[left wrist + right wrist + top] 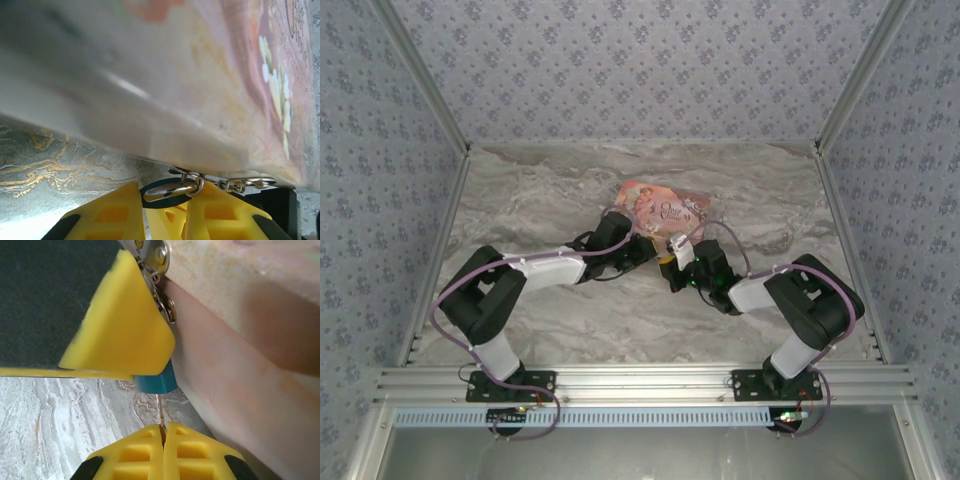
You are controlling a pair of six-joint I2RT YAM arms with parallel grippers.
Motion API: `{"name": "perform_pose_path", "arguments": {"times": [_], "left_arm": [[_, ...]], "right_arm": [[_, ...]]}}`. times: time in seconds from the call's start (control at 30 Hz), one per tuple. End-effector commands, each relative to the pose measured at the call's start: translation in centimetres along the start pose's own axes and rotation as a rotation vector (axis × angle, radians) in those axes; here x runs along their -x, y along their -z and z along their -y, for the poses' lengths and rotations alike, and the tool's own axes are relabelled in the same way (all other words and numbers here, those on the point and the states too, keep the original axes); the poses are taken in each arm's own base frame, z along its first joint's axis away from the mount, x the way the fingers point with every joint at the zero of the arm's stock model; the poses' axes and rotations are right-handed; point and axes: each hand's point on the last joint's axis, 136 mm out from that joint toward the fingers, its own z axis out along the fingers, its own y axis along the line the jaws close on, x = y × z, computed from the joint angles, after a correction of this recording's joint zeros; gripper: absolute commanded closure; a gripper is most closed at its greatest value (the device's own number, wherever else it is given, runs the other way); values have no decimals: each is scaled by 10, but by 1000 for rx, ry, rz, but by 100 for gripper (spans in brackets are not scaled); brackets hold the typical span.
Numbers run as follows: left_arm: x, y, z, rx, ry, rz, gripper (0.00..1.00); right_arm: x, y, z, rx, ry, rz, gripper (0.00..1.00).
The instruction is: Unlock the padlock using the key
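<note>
The padlock (155,383) sat against the pink box's (240,365) near edge, mid-worktop (50,415), pinched by the left claw (167,202) so the right claw (163,432), clenched on the inserted key (160,412), could likely turn it.

We see the padlock (156,383) as a small blue block, half hidden behind a finger (120,325) of the left gripper (167,202) and just beside the pink box (240,365). The key (160,412) is a thin metal blade standing upright, its top meeting the padlock's underside and its lower end pinched in the right gripper (163,432).
</note>
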Motion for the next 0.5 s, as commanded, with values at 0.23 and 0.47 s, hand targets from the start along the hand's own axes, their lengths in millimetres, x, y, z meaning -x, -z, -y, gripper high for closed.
{"name": "perform_pose_path", "arguments": {"times": [0.23, 0.47], "left_arm": [[1, 11, 25, -80, -8, 2, 96], [0, 10, 24, -78, -5, -3, 96]], "right_arm": [[14, 7, 2, 0, -8, 55, 100], [17, 11, 2, 4, -13, 70, 100]]}}
